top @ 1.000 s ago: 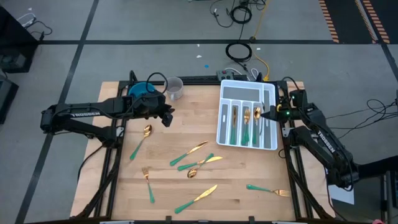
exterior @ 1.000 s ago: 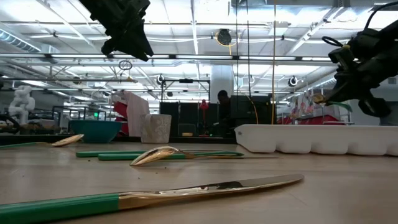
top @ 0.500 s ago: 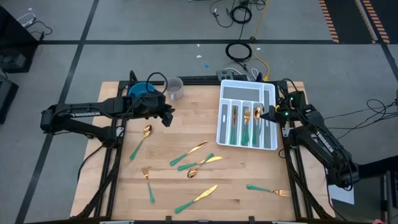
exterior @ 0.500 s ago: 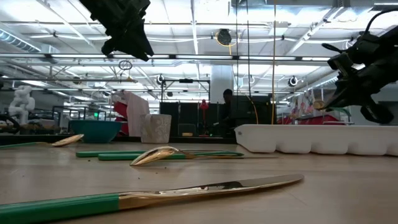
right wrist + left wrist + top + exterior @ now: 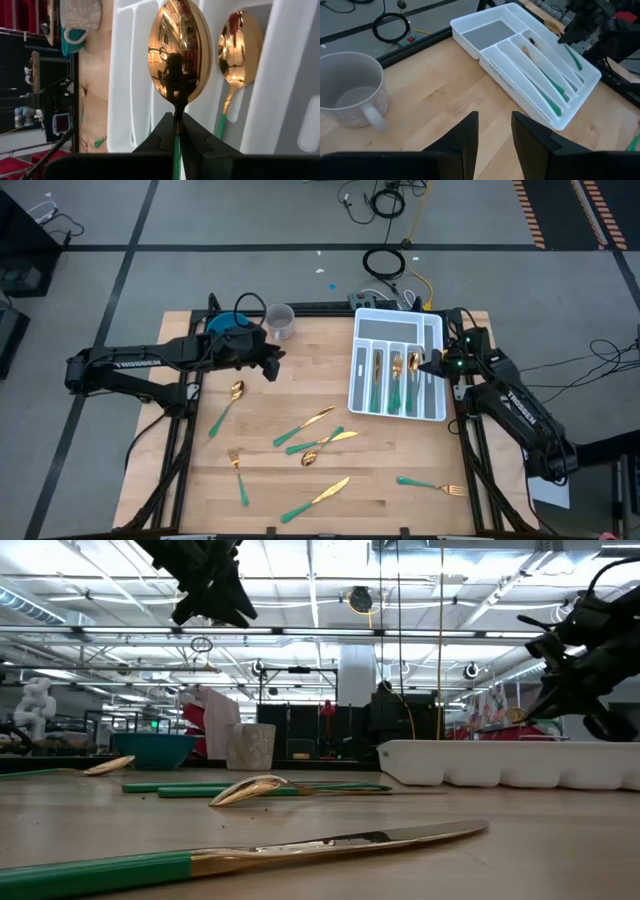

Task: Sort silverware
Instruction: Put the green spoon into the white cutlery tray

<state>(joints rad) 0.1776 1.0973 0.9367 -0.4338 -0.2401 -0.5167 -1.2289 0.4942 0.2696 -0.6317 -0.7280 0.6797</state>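
On the wood lie seven loose pieces: three knives (image 5: 300, 430), two spoons (image 5: 236, 390) and two forks (image 5: 237, 460). The one white tray (image 5: 432, 330) holds about four more, their kinds not all clear. One spoon (image 5: 176, 55) is above it. There is one mug (image 5: 281, 320) and one blue bowl (image 5: 228, 325).

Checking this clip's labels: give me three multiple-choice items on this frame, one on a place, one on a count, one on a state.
1. Where on the table is the mug?
A. near edge
B. far edge, beside the bowl
C. middle

2. How many pieces of silverware lie loose on the table?
A. two
B. fifteen
C. seven

3. The right gripper is:
A. shut on a spoon
B. open, empty
C. shut on a fork

Answers:
1 B, the high view shows it next to the bowl.
2 C, seven lie on the bare wood.
3 A, its fingers pinch the spoon's neck.
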